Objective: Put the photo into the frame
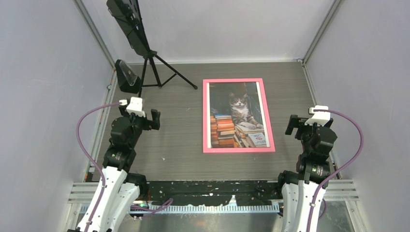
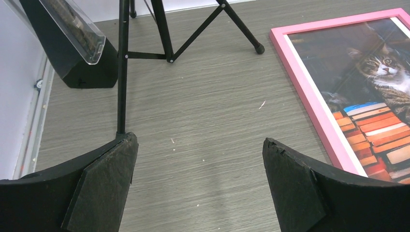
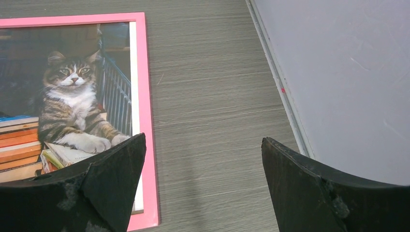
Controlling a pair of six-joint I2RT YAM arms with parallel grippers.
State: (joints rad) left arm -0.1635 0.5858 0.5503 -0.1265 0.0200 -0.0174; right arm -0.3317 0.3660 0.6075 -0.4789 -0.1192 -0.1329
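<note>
Grey wood-look table carries it all. The pink frame lies flat in the middle, a bit nearer the far edge and the right side. The photo of the cat and books lies face up inside the frame's rails, with a thin white strip showing along both long sides.

The frame looks light and stiff, with thin rails to pinch. The photo looks thin, shiny and bendy. It may slip and crease, and lying flat it gives little to grab. I think a soft push on an edge is best.

The left gripper hangs over bare table left of the frame, jaws wide apart, holding nothing. The right gripper hangs by the frame's right rail, also wide apart and holding nothing.
</note>
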